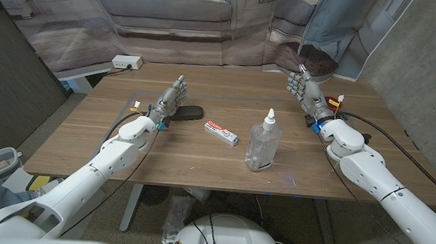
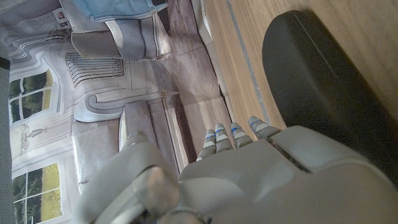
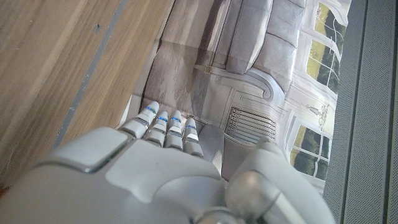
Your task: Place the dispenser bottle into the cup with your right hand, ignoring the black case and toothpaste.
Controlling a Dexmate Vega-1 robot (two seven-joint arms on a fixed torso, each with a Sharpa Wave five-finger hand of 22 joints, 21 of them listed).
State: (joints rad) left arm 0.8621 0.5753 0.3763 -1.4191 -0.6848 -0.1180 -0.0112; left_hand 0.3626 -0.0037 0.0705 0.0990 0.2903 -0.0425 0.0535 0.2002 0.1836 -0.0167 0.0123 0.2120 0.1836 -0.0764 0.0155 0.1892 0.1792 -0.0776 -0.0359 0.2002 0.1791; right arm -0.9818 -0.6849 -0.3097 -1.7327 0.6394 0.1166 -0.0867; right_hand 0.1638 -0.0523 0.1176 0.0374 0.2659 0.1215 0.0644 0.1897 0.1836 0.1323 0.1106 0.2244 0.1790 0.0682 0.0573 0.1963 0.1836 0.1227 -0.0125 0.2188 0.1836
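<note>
Dispenser bottle (image 1: 263, 143) stands upright near mid-counter (image 1: 199, 167); w/ it being transparent, can't tell whether it sits directly on the surface or in a clear cup, or how deep. Toothpaste (image 1: 222, 132) lies just to its left, black case (image 1: 185, 113) beyond that beside the left hand (image 1: 169, 100). Right hand (image 1: 306, 90) is raised well apart from the bottle, fingers (image 3: 166, 124) straight and close together, holding nothing; left same.

Judgement: clear plastic, prob. light, smooth and slippery, slightly squeezable; narrow nozzle makes it top-heavy and tippy. Best hold: around the body's mid-height, not the tip.
</note>
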